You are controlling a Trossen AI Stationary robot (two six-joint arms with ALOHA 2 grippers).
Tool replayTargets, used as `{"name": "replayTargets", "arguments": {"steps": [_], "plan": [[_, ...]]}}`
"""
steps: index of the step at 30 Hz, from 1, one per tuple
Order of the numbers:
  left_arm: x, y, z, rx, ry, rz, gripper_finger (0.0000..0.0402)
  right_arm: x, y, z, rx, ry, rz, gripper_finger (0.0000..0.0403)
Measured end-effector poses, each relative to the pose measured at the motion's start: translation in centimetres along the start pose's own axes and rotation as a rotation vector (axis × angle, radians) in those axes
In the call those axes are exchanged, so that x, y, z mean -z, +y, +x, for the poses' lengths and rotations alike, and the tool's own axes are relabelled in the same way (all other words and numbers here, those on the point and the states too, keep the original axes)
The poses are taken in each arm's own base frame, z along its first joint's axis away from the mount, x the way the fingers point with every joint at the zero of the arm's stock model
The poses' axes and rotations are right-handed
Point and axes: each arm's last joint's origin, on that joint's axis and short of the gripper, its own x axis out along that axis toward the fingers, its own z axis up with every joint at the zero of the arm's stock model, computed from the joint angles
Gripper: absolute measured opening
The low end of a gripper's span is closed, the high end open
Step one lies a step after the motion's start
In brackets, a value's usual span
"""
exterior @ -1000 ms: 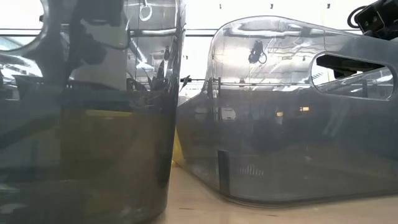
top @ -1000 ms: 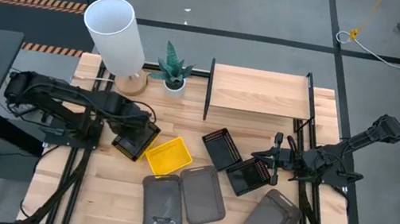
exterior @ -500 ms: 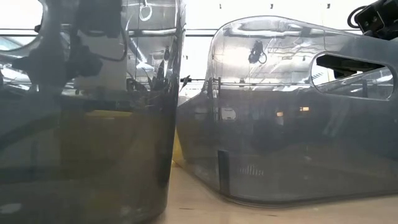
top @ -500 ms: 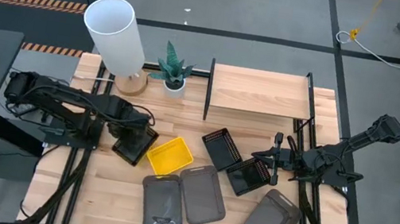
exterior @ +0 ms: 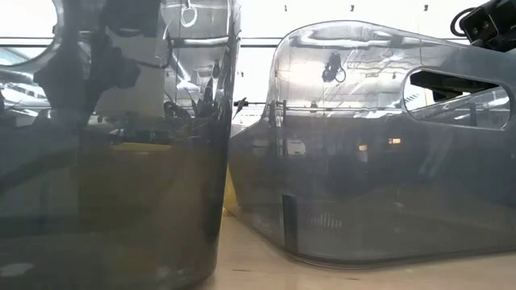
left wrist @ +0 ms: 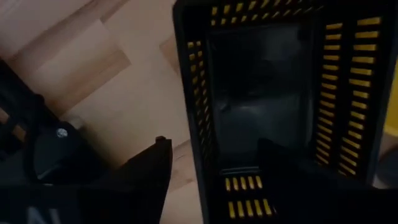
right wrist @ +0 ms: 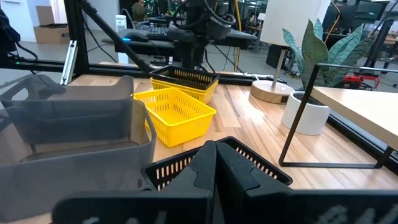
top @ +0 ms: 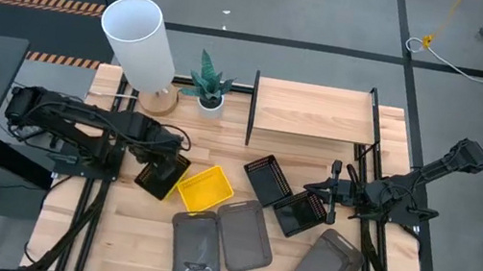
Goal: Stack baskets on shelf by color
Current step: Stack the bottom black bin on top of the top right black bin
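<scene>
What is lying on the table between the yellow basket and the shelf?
In the high view, only bare tabletop lies between the yellow basket and the shelf; a black mesh basket sits just right of that stretch.

Two grey bins (exterior: 113,161) crowd the low view, hiding the counter behind them — and the left wrist view cuts off the black mesh basket (left wrist: 261,93).

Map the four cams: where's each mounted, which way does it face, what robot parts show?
High: overhead, straight down on table; both arms, shelf.
Low: table height, blocked by grey baskets.
Left wrist: down at black basket between open left gripper fingers.
Right wrist: across table, shut right gripper.
Shared: yellow basket, high and right wrist.
</scene>
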Motion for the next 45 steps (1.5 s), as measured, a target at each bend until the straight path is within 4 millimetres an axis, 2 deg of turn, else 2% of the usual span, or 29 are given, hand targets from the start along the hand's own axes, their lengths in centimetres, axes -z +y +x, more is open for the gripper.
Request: {"name": "replayTargets", "arguments": {"steps": [8,14,19,31,38,45], "plan": [[0.0,0.0,0.0,-0.004,0.000,0.001,0.0210,0.0,0.0,0.0,0.000,0.000,0.000,0.0014],[0.4,0.5,1.5,-0.024,0.035,-0.023,0.0161,0.0,0.0,0.0,0.000,0.000,0.000,0.0014],[0.1,0.6,1.6,-0.018,0.022,-0.036,0.0128,0.0,0.0,0.0,0.000,0.000,0.000,0.0014],[-0.3,0.7,1.8,-0.038,-0.019,-0.006,0.0079,0.0,0.0,0.0,0.000,0.000,0.000,0.0014],[-0.4,0.7,1.8,-0.043,-0.033,-0.007,0.0073,0.0,0.0,0.0,0.000,-0.001,0.000,0.0014],[-0.5,0.7,1.8,-0.051,-0.056,-0.033,0.0104,0.0,0.0,0.0,0.000,-0.001,0.001,0.0014]]}}
